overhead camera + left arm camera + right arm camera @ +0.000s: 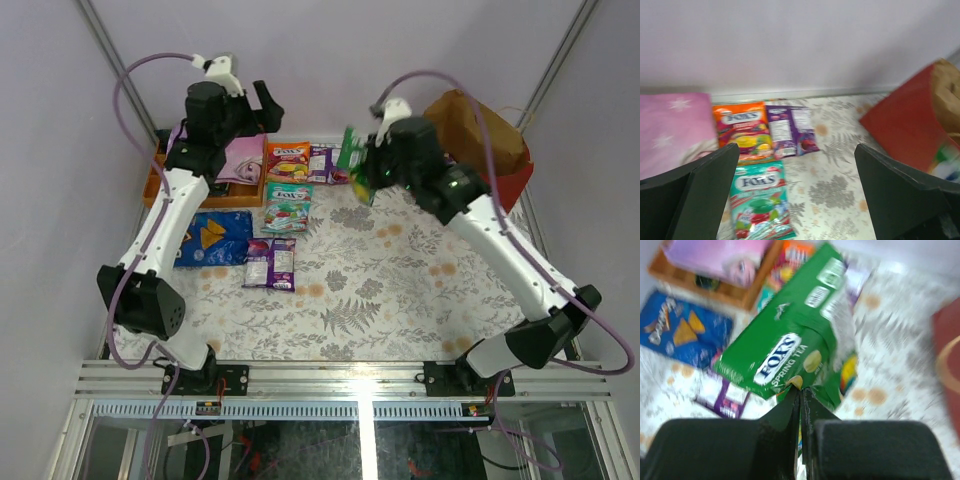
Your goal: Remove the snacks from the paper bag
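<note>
My right gripper [800,390] is shut on a green Fox's packet [790,345], held in the air over the table's back middle [352,155]. The red paper bag [478,145] lies at the back right, behind that arm; it also shows in the left wrist view [910,125]. On the table lie an orange packet [287,160], a purple packet [322,162], a teal packet [288,205], another purple packet [271,263] and the blue Doritos bag [213,238]. My left gripper [795,200] is open and empty, high over the back left.
An orange tray [165,185] with a folded purple-pink cloth [235,160] stands at the back left. A wall runs along the back and metal posts stand at both back corners.
</note>
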Robot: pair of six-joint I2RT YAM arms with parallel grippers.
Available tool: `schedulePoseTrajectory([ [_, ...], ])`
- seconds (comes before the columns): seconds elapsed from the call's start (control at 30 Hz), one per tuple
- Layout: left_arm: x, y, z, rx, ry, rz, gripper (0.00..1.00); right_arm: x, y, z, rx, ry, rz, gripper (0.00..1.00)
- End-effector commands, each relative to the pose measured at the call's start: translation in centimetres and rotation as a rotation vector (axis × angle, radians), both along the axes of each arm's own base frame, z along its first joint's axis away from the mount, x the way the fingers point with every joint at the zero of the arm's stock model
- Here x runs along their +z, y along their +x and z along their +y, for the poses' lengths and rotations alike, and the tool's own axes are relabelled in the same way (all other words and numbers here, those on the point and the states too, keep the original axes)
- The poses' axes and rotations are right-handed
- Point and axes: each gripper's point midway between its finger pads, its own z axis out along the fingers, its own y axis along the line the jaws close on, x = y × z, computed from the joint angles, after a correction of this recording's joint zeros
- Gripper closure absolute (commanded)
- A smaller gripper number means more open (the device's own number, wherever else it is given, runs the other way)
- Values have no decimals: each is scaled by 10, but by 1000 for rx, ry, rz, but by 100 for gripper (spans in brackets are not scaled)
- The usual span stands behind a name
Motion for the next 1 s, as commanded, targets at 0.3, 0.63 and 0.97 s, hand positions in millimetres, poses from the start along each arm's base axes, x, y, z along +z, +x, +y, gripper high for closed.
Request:
schedulePoseTrajectory([
  [0.3,5,-10,65,162,-74,-36,1,-181,20,42,-139,75,264,100],
  [0.63,-12,-6,48,80,-92,10,1,-189,62,97,-66,181,268,9],
  [0.97,-153,23,-44,-157,-153,305,82,-202,74,69,-69,237,155,71],
])
